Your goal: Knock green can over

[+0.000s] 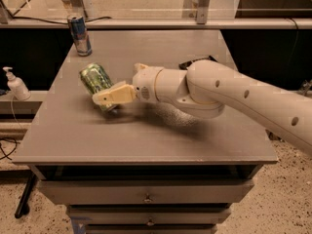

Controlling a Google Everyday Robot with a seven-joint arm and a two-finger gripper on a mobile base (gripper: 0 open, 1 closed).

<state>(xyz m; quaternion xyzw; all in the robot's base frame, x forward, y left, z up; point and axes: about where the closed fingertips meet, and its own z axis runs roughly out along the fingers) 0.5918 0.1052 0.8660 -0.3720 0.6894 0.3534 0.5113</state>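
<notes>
The green can (pixel 95 80) is tipped over on the grey table (pixel 146 140), left of the middle, its silver top pointing to the far left. My gripper (pixel 117 87) is right beside it on its right. The near beige finger (pixel 113 95) lies across the can's lower end and touches it. The far finger (pixel 140 67) shows only as a short tip behind the wrist. The fingers stand apart and grip nothing. The white arm reaches in from the right.
A slim blue-and-silver can (pixel 80 34) stands upright at the table's far left corner. A dark flat packet (pixel 195 62) lies behind my arm. A soap pump bottle (pixel 16 84) stands on a shelf to the left. Drawers sit below the table's front edge.
</notes>
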